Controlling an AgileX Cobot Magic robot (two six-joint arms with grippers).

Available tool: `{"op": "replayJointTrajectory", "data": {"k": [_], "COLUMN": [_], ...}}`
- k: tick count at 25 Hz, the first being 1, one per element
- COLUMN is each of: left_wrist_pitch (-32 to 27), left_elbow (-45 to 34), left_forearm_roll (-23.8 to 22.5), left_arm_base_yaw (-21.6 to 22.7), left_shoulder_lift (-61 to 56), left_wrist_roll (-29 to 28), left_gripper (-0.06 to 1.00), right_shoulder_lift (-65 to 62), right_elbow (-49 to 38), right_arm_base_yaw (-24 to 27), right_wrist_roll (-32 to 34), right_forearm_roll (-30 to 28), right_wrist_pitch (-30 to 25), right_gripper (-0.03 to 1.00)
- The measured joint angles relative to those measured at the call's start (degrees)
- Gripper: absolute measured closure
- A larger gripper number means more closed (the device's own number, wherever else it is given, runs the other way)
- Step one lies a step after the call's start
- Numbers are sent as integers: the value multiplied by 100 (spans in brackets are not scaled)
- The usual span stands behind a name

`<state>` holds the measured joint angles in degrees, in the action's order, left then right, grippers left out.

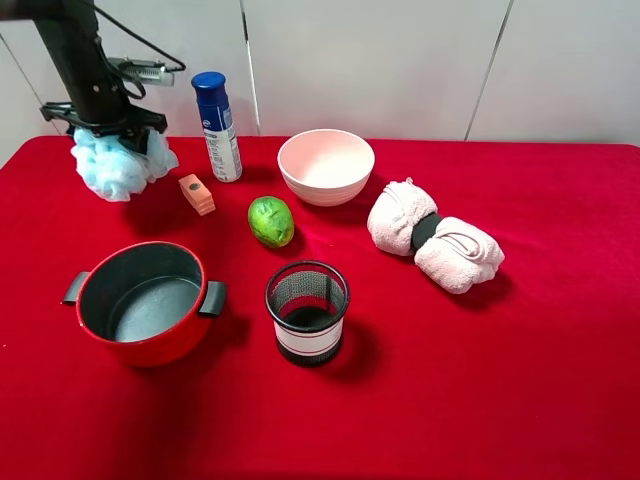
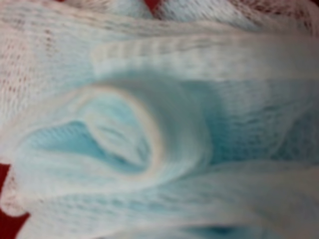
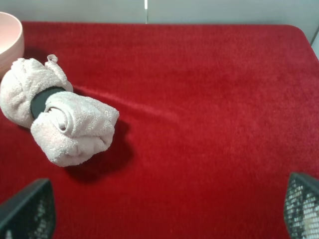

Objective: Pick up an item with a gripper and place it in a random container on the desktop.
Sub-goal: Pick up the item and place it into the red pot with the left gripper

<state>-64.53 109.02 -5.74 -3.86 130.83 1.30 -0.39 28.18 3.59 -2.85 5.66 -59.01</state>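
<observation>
Holding: left tool (image 1: 108, 130) is clamped from above on the light blue bath pouf (image 1: 115, 168), whose mesh fills the left wrist view.
Pouf position: far-left back of the red-cloth counter (image 1: 520, 390), near the blue spray can (image 1: 217, 125); I cannot tell whether it touches the cloth.
Right tool (image 3: 164, 219): fingertips spread wide over bare cloth, near the rolled pink towel (image 3: 57, 122).
Red pot (image 1: 160, 350): upright at front left, well apart from the pouf, with the black mesh cup (image 1: 307, 312) just beside it.
Between pouf and green fruit: a small orange block (image 1: 197, 194).
</observation>
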Motion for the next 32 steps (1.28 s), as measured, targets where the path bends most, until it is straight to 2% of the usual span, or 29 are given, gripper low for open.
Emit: {"op": "replayJointTrajectory", "data": {"k": [2,17,24,32], "left_wrist_pitch": [-166,-177,-183,-183], "left_elbow": [0,-27,-400,-1205], "left_forearm_roll": [4,265,260,269], "left_arm_base_yaw": [0,-109,-312,-352], "left_shoulder_lift": [-99,-1301,-1929,-2573], "left_wrist_roll": [-6,-73,-199,-219], "left_gripper": [41,43,43,43], "right_shoulder_lift": [0,0,0,0], "right_elbow": [0,0,0,0], "right_arm_base_yaw": [0,0,0,0], "right_wrist_roll": [0,0,0,0], "right_forearm_roll": [0,0,0,0], "right_wrist_pitch": [0,0,0,0], "right_gripper": [27,27,27,27]}}
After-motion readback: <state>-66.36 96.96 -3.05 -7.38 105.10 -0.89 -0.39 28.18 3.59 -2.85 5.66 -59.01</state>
